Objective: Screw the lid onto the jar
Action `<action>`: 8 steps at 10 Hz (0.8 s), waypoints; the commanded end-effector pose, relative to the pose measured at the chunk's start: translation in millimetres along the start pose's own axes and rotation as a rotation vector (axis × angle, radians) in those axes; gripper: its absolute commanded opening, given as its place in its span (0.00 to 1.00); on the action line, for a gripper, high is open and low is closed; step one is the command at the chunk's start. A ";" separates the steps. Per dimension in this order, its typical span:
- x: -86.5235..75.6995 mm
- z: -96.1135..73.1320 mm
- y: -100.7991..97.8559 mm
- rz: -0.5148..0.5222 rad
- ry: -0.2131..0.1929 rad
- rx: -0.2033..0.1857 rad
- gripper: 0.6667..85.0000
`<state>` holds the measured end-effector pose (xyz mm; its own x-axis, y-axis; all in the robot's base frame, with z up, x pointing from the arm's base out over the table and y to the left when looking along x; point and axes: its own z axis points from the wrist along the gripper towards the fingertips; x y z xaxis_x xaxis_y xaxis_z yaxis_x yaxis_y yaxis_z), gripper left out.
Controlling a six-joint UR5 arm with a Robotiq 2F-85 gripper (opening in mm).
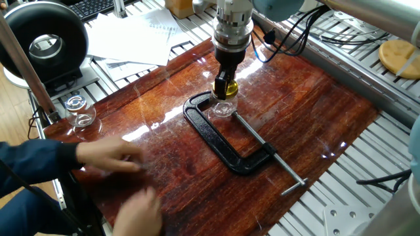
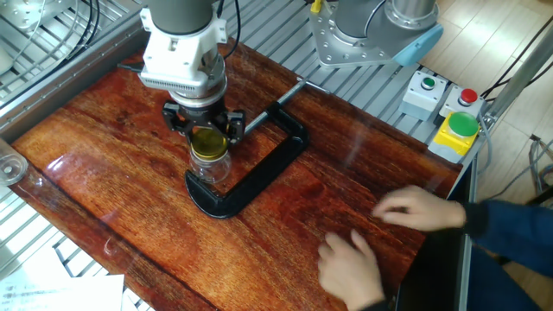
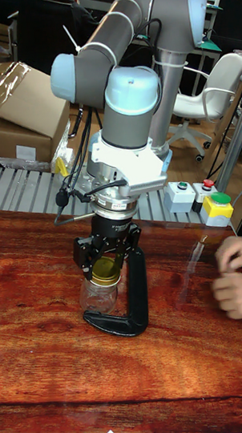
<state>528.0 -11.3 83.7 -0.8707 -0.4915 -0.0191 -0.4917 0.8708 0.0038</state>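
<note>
The clear glass jar (image 1: 224, 107) (image 2: 209, 168) (image 3: 100, 298) stands upright on the wooden board, held in the jaws of a black C-clamp (image 1: 223, 145) (image 2: 251, 181) (image 3: 131, 312). The yellow lid (image 1: 228, 86) (image 2: 208, 141) (image 3: 105, 268) sits on the jar's neck. My gripper (image 1: 227, 86) (image 2: 208, 138) (image 3: 106, 264) points straight down over the jar and is shut on the lid, a finger on either side of it.
A second clear glass jar (image 1: 78, 110) stands at the board's left edge. A tan wooden disc (image 1: 400, 58) lies on the metal rails at the right. A person's blurred hands (image 1: 111, 157) (image 2: 413, 210) (image 3: 241, 284) hover over the board's near side. A button box (image 2: 456, 130) sits by the edge.
</note>
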 end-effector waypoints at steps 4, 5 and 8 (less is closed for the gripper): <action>-1.3 -1.5 -4.0 -0.014 -0.011 -0.016 0.38; -1.1 -1.7 -4.0 -0.013 -0.010 -0.016 0.38; -3.8 -3.7 -6.4 -0.022 -0.010 -0.023 0.38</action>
<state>530.9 -16.0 84.8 -0.8600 -0.5099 -0.0220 -0.5102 0.8600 0.0129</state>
